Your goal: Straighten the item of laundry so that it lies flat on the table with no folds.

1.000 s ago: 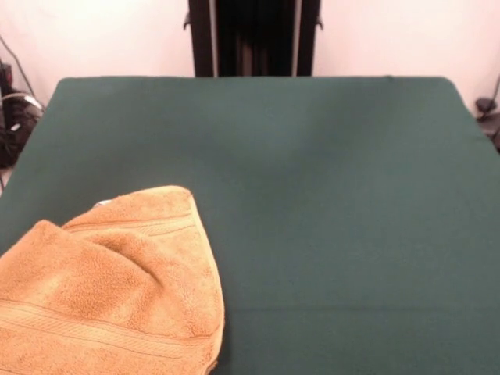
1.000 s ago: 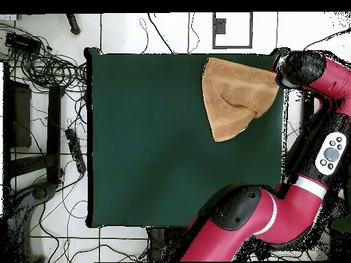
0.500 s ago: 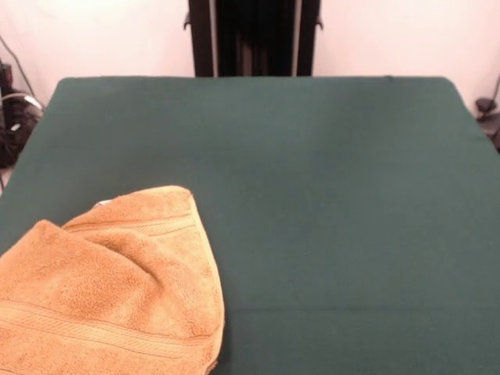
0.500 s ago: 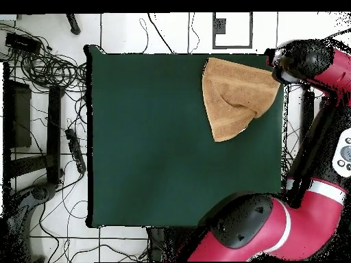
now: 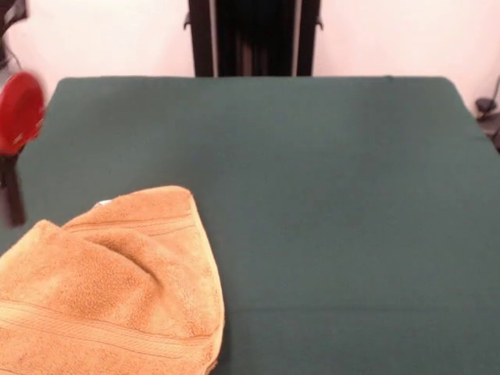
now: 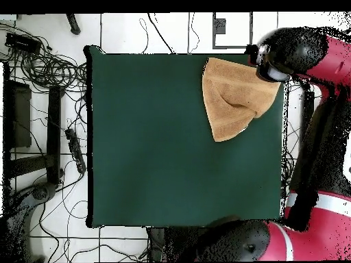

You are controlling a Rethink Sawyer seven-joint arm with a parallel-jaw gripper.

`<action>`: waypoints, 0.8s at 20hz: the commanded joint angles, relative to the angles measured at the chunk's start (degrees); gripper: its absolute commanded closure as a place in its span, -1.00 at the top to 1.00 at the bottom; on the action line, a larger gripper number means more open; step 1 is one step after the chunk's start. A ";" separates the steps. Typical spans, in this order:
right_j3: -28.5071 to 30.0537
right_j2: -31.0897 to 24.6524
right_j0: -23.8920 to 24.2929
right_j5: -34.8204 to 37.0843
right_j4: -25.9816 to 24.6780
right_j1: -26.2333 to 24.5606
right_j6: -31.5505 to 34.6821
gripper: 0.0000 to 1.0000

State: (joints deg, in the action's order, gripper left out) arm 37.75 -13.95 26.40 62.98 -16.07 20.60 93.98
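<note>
The orange-tan terry washcloth [image 5: 109, 285] lies folded and bunched at the lower left of the dark green felt table [image 5: 328, 203]. The red and black arm's end [image 6: 273, 58] hangs at the cloth's upper-right corner in the overhead view. Its gripper holds nothing; whether it is open cannot be told.

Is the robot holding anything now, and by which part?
No, it holds nothing, though whether the claw is open cannot be told. The arm is above the washcloth's corner, and the washcloth lies folded on the table.
</note>
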 commanded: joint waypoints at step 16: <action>31.73 8.90 -10.96 -10.06 10.17 9.99 26.53 1.00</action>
State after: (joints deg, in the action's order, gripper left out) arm 55.45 -6.42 18.28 57.65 -8.13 32.06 103.06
